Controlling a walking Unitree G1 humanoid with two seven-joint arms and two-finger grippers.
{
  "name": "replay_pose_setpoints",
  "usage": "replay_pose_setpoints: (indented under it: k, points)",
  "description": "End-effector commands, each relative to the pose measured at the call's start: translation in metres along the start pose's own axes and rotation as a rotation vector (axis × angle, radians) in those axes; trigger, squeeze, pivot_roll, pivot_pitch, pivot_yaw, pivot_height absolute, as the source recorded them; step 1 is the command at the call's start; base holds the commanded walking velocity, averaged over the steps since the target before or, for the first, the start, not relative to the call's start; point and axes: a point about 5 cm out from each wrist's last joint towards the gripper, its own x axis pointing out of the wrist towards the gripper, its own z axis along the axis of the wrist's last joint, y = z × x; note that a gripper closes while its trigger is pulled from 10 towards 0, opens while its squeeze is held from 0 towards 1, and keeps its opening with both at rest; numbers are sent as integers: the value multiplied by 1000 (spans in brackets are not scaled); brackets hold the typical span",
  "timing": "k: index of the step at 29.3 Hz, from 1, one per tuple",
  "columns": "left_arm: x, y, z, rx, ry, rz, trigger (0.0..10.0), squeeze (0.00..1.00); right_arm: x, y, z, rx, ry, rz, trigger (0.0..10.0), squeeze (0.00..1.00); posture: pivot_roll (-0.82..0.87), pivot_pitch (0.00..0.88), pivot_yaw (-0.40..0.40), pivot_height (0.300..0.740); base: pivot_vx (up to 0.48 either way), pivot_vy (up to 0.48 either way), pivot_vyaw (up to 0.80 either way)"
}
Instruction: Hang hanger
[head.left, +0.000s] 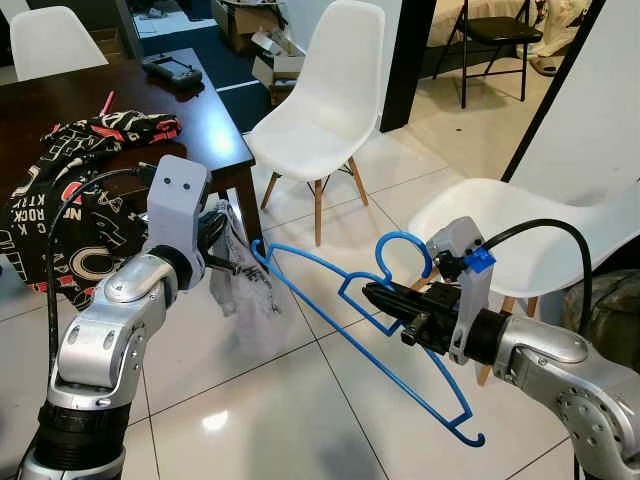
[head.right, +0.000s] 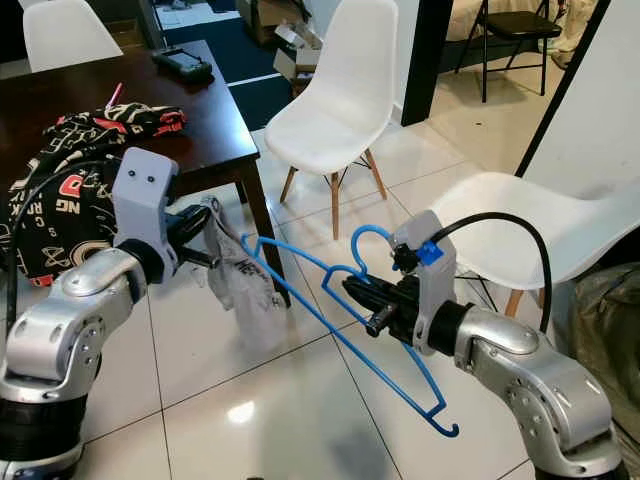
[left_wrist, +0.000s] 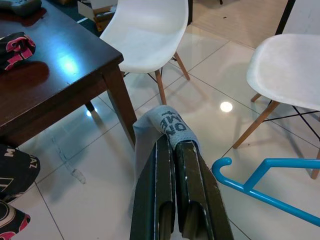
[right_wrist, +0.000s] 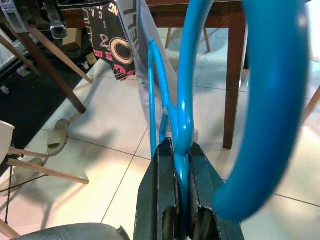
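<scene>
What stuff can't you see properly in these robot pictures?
- Grey cloth: left wrist view, the left gripper covers its lower part; its print reads only partly.
- Blue hanger: right wrist view, the hook is a close blur; its top is cut off.
- Device on the dark table: too small to identify.

Table (head.left: 215, 120) at rear left, patterned garment (head.left: 70, 190) draped over its near edge, remote-like device (head.left: 172, 68) at its far end. Chair (head.left: 325, 110) just right of table; second chair (head.left: 520, 225) right foreground. Hanger (head.left: 345, 315) sits between right gripper (head.left: 385, 298) and left gripper (head.left: 225, 262), which pinches a cloth (head.left: 240, 280) beside the table leg.
</scene>
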Motion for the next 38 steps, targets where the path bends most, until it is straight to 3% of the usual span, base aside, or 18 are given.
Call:
replay_pose_setpoints:
  k: [1, 23, 38]
  points:
    - [-4, 1, 1, 13, 2, 0, 10000, 0, -1, 0, -3, 0, 4, -1, 10000, 0, 35, 180, 57, 740, 0, 0, 0]
    - [-3, 2, 0, 16, 6, 4, 10000, 0, -6, 15, -6, -27, 11, 140, 10000, 0, 33, 173, 57, 740, 0, 0, 0]
    - [-4, -1, 2, 12, -1, -7, 10000, 0, -1, 8, -2, -41, -22, 77, 10000, 0, 35, 174, 56, 740, 0, 0, 0]
